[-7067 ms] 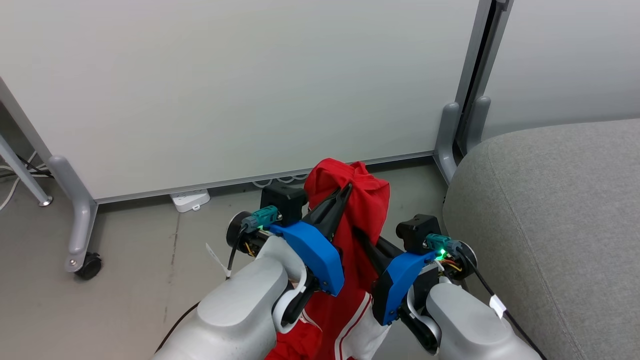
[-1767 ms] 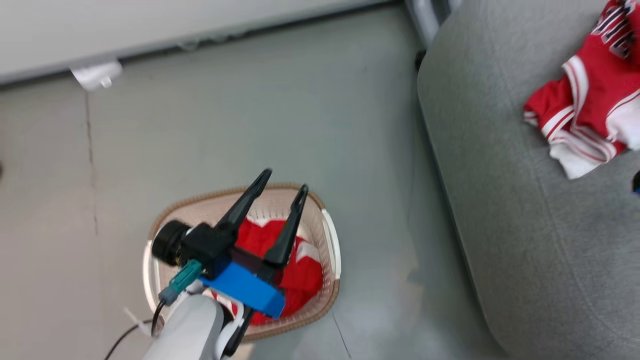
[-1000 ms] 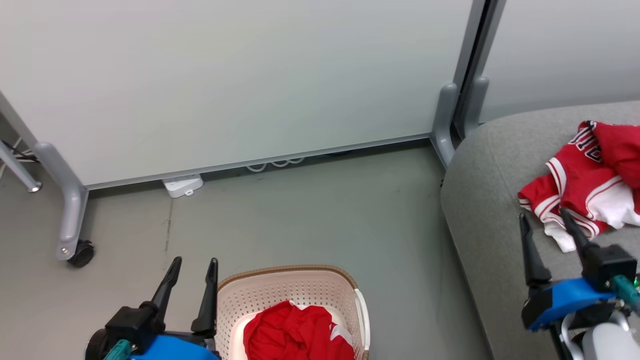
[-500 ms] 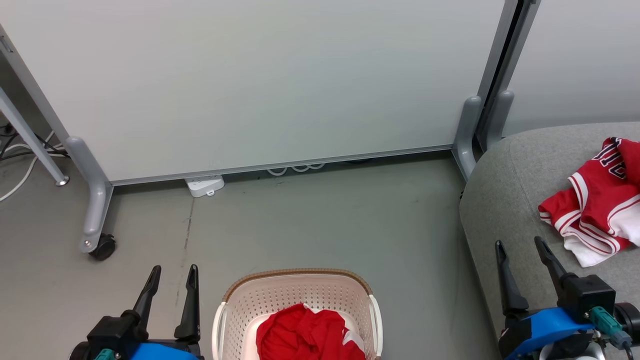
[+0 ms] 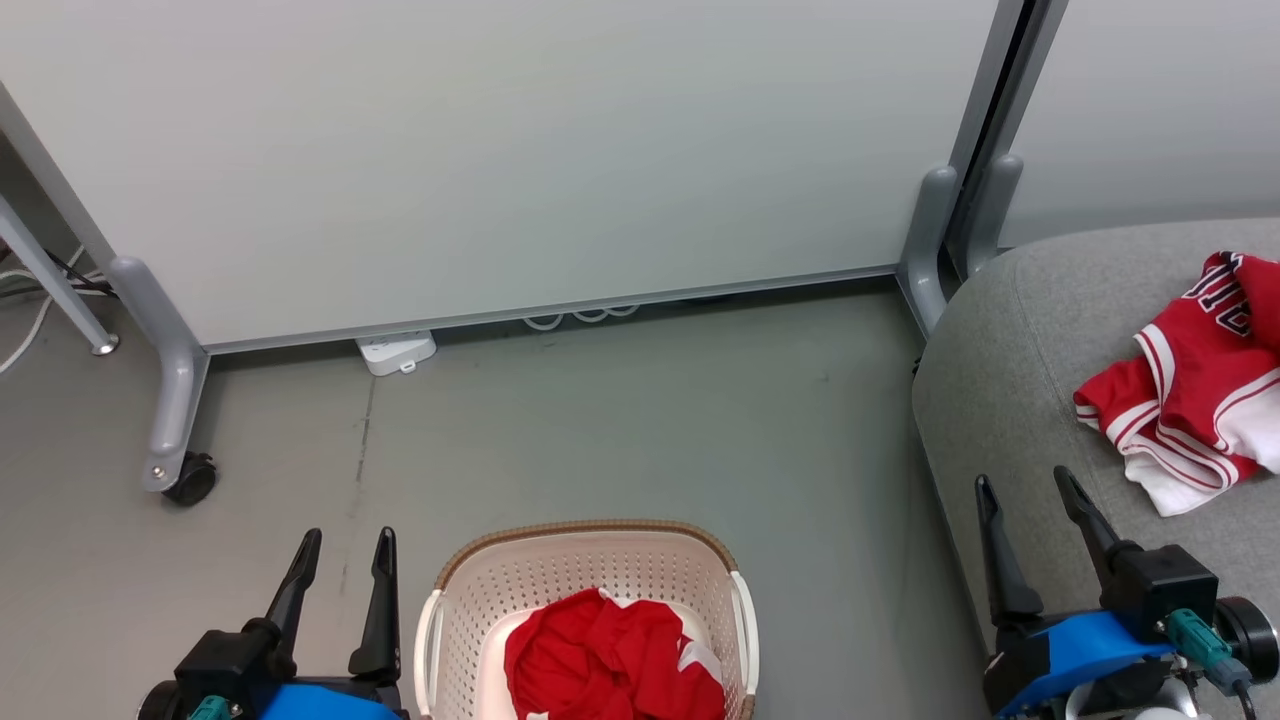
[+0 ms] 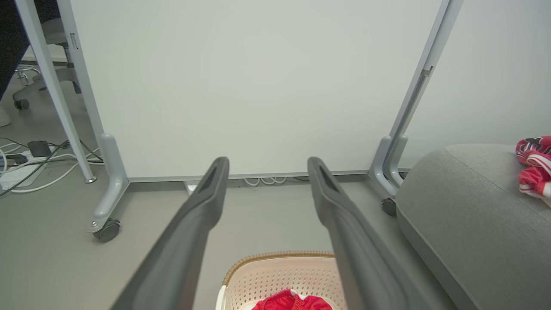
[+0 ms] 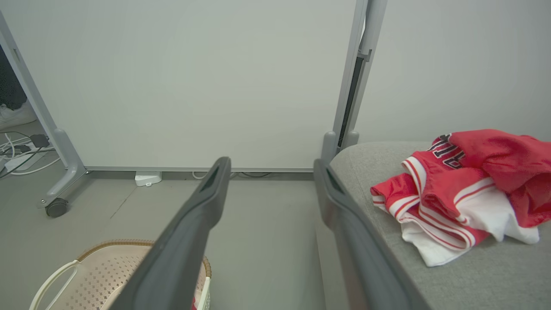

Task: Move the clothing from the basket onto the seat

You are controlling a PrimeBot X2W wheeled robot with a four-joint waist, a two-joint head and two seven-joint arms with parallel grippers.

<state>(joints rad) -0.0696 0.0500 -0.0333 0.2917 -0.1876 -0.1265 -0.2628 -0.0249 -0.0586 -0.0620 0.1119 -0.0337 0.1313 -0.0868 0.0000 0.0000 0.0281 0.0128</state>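
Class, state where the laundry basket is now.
In the head view, the laundry basket stands on the floor at bottom centre, right of the left end effector, left of the grey sofa.

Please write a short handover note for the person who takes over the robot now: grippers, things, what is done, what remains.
Left gripper: open, empty, left of the cream-white perforated plastic basket.
Right gripper: open, empty, by the edge of the light-grey fabric sofa.
Done: red-and-white jerseys lie on the sofa.
Left: red clothing in the basket must go to the sofa.
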